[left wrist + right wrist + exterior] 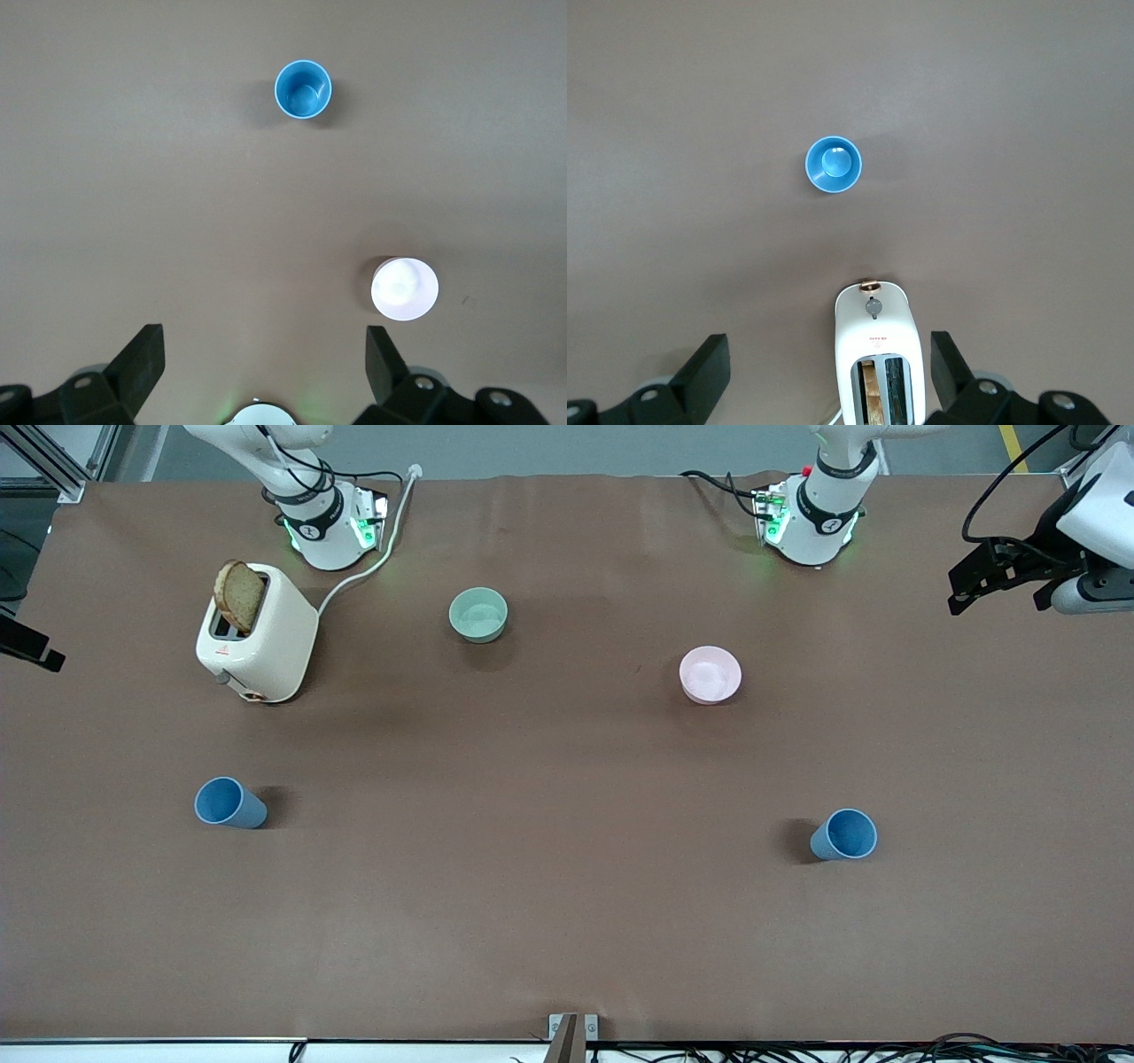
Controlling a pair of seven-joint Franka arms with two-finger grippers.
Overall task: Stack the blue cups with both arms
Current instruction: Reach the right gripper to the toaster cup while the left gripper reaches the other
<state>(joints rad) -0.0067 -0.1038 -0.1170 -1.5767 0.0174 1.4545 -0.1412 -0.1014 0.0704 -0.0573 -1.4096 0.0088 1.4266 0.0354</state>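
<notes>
Two blue cups stand upright and apart on the brown table. One cup (230,803) is toward the right arm's end and also shows in the right wrist view (834,165). The other cup (844,834) is toward the left arm's end and also shows in the left wrist view (303,88). My left gripper (992,589) (264,341) is high over the table's left-arm end, open and empty. My right gripper (828,347) is high over the toaster, open and empty. Only one of its fingers (35,651) shows in the front view.
A white toaster (257,633) (879,354) with a bread slice stands near the right arm's base. A pale green bowl (478,614) and a pink bowl (710,674) (405,288) sit farther from the front camera than the cups. A white cable (372,567) runs from the toaster.
</notes>
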